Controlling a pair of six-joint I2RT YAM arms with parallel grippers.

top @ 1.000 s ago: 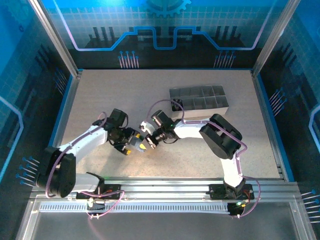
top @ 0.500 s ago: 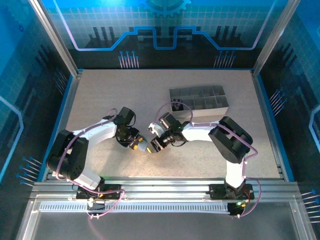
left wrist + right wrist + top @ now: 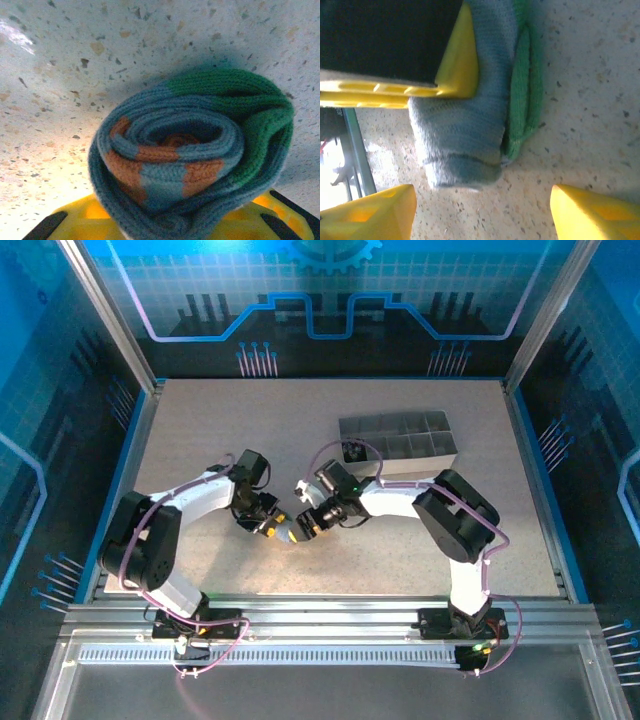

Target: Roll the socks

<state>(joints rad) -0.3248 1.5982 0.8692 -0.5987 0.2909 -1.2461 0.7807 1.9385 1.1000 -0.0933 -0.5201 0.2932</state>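
From the overhead camera I see both arms reaching in toward the middle of the table (image 3: 200,430), a little nearer than centre, with the left gripper (image 3: 270,527) and the right gripper (image 3: 307,524) almost nose to nose. The rolled sock (image 3: 288,533) sits between them on the table surface.

On my left wrist feed the sock (image 3: 190,160) is a tight coil: blue-grey bands with orange-red patches wound to the inside, and the green cuff wrapped over its right side. It fills the space above the yellow finger bases (image 3: 75,222), and the jaws look drawn in on it, so I read this gripper as holding the roll.

On my right wrist feed the same sock (image 3: 460,130) lies flat on the speckled table, green cuff along its right edge. A yellow finger of the left gripper (image 3: 457,65) presses against it from the upper left. The right gripper's own fingers (image 3: 370,215) stand wide apart at the bottom corners of that view — spread to either side of the roll, touching nothing.

The grey divided tray (image 3: 410,466) stands on the far right of the table, well apart from the sock.
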